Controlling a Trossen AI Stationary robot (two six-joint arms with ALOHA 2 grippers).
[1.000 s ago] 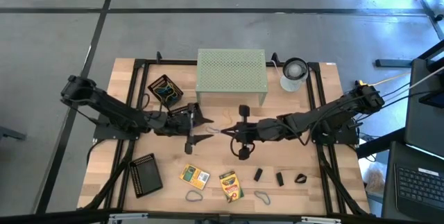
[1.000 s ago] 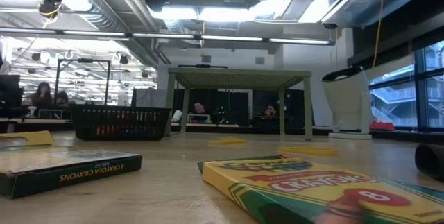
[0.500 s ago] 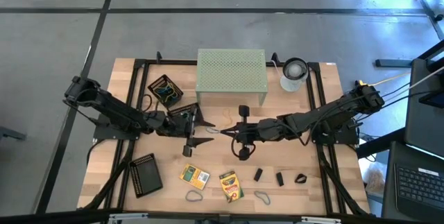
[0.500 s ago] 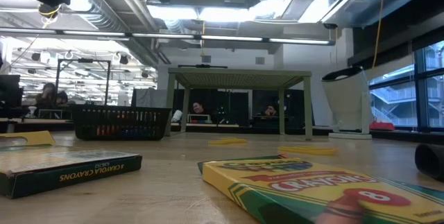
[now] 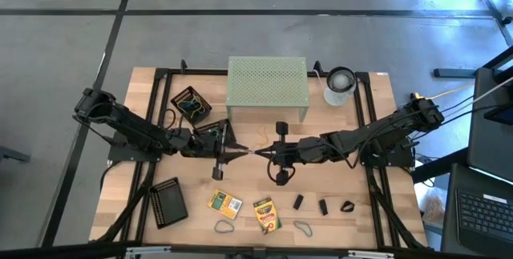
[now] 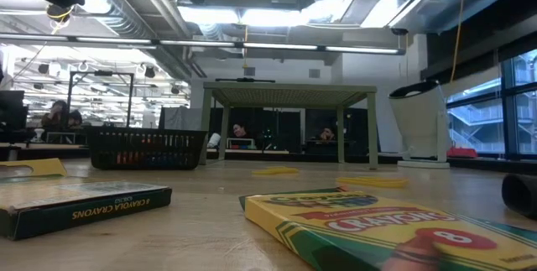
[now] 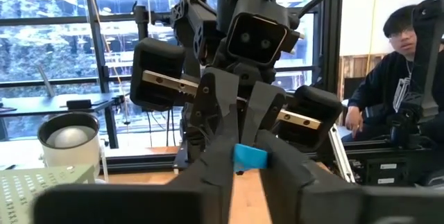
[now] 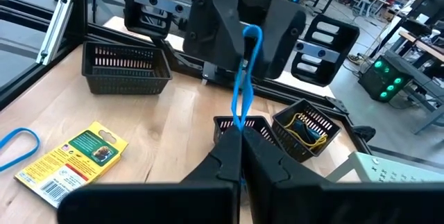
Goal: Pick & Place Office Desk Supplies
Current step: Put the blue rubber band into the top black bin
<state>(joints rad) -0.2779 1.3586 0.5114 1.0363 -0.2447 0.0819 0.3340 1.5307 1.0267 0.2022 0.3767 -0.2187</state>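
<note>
blue rubber band [image 8: 243, 78] stretched thin between left hand [image 5: 232, 154] and right hand [image 5: 258, 153]

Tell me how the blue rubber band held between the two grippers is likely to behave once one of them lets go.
The blue rubber band looks thin and pulled into a narrow loop between the right gripper and the left gripper, so it is probably stretchy and floppy. Released at one end, it would likely snap back and dangle. It seems very light, so it may cling to a finger.
</note>
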